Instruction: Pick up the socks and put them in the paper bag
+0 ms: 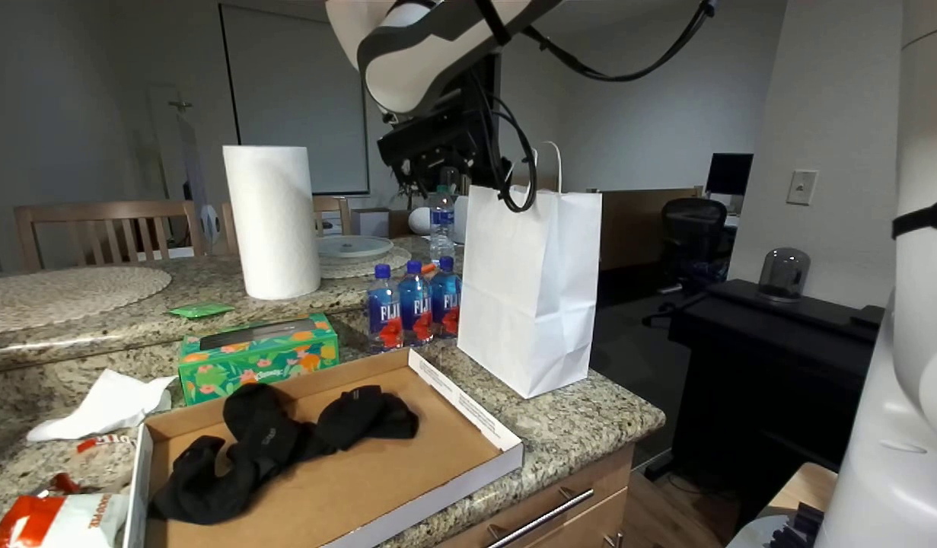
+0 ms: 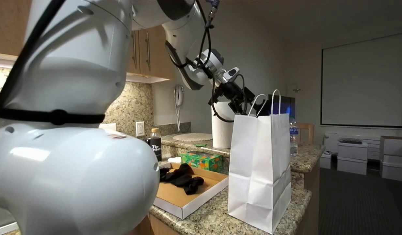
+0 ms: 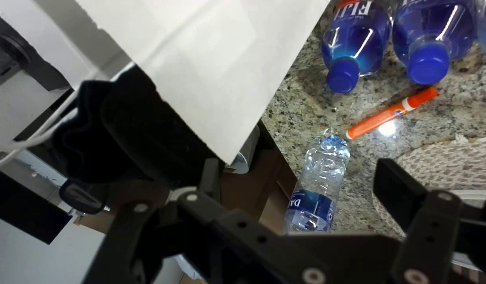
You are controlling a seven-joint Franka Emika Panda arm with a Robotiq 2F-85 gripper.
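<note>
On the speckled counter (image 1: 620, 411), a shallow box (image 1: 369, 487) is fencing in the socks (image 1: 270, 441), likely so they are not sliding about, well below the end effector (image 3: 304, 181) and off to one side. Just beside the end effector, the bag (image 1: 529, 281) is standing upright near the counter's edge, presumably so that socks can be dropped in from above. With its fingers (image 3: 396, 189) spread wide and nothing gripped between them, the end effector is hanging close by the bag's top, a spot probably suiting a release more than a pick-up.
</note>
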